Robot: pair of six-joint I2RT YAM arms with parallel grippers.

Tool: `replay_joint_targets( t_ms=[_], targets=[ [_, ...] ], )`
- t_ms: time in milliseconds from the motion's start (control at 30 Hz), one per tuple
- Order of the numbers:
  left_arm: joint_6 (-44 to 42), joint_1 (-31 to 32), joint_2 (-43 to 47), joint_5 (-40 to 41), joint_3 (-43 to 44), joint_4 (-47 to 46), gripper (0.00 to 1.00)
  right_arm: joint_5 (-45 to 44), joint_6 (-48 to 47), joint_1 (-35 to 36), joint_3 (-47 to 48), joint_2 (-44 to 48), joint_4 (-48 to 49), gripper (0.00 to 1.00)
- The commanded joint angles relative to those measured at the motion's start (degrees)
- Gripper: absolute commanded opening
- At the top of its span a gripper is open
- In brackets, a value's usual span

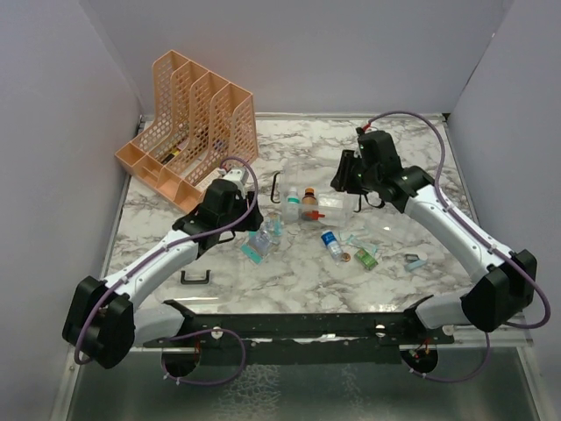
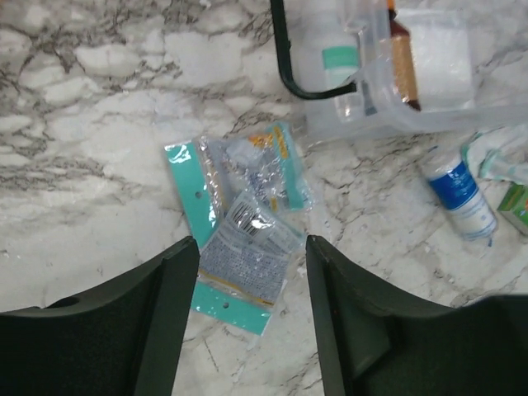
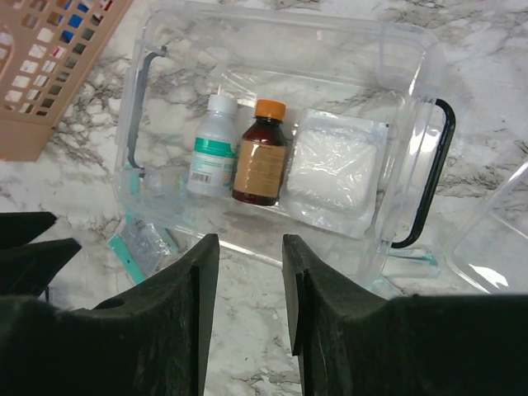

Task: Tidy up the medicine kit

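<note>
The medicine kit (image 1: 340,209) is a clear box lying open mid-table, with a black handle (image 3: 431,173) at each end. Inside lie a white bottle (image 3: 214,147), a brown bottle with an orange cap (image 3: 261,157) and a white gauze pack (image 3: 334,169). My right gripper (image 3: 249,241) hovers open just short of the kit's near wall, with nothing between its fingers. My left gripper (image 2: 251,242) is open above two teal-edged sachets (image 2: 243,219) that lie flat on the marble, left of the kit (image 2: 429,107).
An orange mesh file rack (image 1: 188,123) stands at the back left. A blue-labelled vial (image 2: 459,191), a small green box (image 1: 365,258) and other small packets lie in front of the kit. A loose black handle (image 1: 195,278) lies near the left arm.
</note>
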State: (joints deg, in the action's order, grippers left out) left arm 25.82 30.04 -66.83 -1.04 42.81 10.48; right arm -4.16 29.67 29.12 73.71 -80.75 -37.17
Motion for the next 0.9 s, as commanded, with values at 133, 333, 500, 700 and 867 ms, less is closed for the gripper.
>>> replay_joint_targets(
  t_ms=[133, 333, 500, 700, 867],
  targets=[
    [0.26, 0.19, -3.78, -1.29, -4.73, -4.7, 0.51, 5.35, -0.08, -0.21, -5.98, 7.18, 8.78, 0.37],
    [-3.0, 0.2, -10.18, -1.7, -3.14, -5.3, 0.45, 5.64, 0.76, -0.2, -7.11, 7.96, 9.01, 0.37],
    [-6.64, 0.17, -16.85, -4.54, 1.39, -1.35, 0.39, 6.01, 1.26, -0.17, -7.73, 8.18, 9.46, 0.37],
    [-8.63, 0.14, -19.79, -6.69, 2.15, 0.27, 0.38, 6.22, 1.61, -0.2, -7.71, 7.95, 9.6, 0.37],
    [-8.71, 0.12, -21.67, -7.55, 2.12, 0.99, 0.36, 6.26, 2.12, -0.22, -7.65, 7.43, 9.79, 0.37]
  ],
)
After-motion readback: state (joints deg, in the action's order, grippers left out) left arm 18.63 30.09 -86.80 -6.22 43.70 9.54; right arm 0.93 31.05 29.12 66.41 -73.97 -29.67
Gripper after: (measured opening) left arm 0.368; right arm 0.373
